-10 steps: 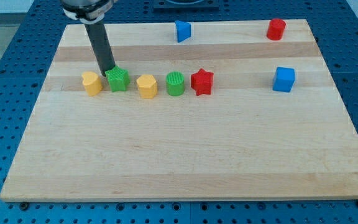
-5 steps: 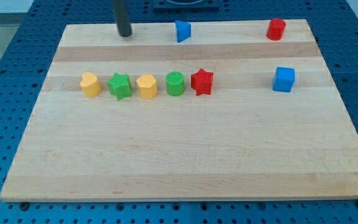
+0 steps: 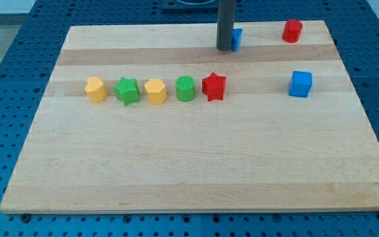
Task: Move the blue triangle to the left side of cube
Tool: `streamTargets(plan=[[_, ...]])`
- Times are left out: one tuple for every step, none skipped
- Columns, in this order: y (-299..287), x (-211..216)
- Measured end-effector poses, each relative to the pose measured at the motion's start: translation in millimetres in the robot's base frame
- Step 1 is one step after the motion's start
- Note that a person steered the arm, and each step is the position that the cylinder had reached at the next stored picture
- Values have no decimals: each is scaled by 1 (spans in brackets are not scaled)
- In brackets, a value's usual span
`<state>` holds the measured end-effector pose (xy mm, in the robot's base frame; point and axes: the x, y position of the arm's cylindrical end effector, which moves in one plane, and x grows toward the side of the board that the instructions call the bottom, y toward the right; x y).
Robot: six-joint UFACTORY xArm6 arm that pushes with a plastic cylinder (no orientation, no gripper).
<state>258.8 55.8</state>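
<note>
The blue triangle [image 3: 237, 39] lies near the view's top edge of the wooden board [image 3: 196, 164], partly hidden behind my rod. My tip [image 3: 225, 48] touches the triangle's left side. The blue cube [image 3: 301, 84] sits lower and further toward the view's right, well apart from the triangle.
A red cylinder [image 3: 293, 30] stands at the top right. A row runs across the left middle: yellow block [image 3: 97, 89], green star [image 3: 127, 90], yellow block [image 3: 155, 91], green cylinder [image 3: 185, 88], red star [image 3: 213, 86].
My tip moved from beside the green star up to the top edge, then right to the blue triangle. The triangle has slid to the right by a block width or so.
</note>
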Motion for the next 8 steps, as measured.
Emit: streamTargets(plan=[[7,-33],[7,-46],[-8,-55],[26,-65],[61,-41],[63,24],[64,62],[65,34]])
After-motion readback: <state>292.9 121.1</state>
